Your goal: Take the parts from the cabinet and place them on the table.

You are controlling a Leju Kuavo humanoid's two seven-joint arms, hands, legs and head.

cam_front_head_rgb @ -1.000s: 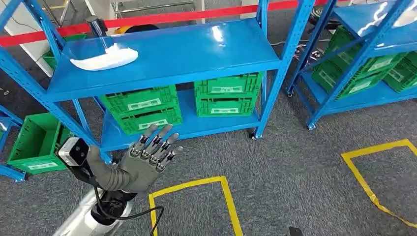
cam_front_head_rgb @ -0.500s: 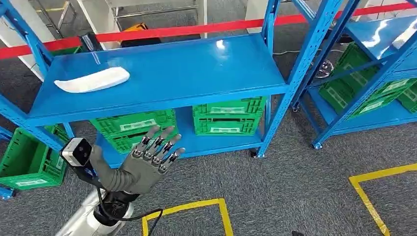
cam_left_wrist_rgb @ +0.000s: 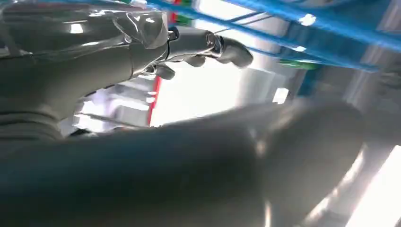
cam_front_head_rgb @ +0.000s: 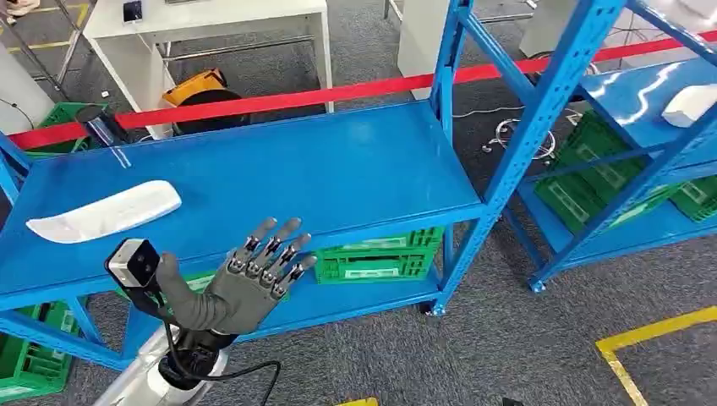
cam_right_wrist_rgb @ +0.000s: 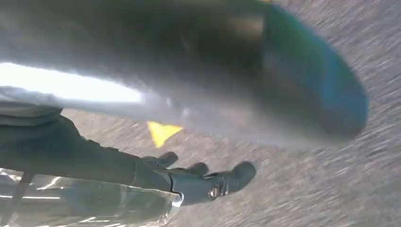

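The white part [cam_front_head_rgb: 103, 211] lies flat on the blue cabinet shelf [cam_front_head_rgb: 321, 178], toward the shelf's left end, long axis running roughly along the shelf, nothing on top of it or touching it. A dark cylindrical object [cam_front_head_rgb: 101, 125] stands behind it near the shelf's back edge, apart from it. The left hand [cam_front_head_rgb: 245, 283] is raised in front of the shelf's front lip, to the right of the part and well apart from it, fingers spread and holding nothing. The right hand [cam_right_wrist_rgb: 198, 182] hangs low over the grey carpet, fingers loosely apart, nothing in it as far as the blurred wrist picture shows. Judging from this, the step in hand is the move up to the shelf, reach not yet begun. To reach the part well, carry your left hand leftward and up over the front lip before lowering, so the fingers don't catch the shelf edge. Come down across the part's narrow width near its middle; it looks shallow and smooth, so a grip at one end would likely let it tip or slide. Keep clear of the dark object at the back. Green crates [cam_front_head_rgb: 376, 254] sit on the lower shelf below; don't drop the arm toward them. A white table [cam_front_head_rgb: 211, 17] stands beyond the red tape [cam_front_head_rgb: 355, 89], likely the drop-off.
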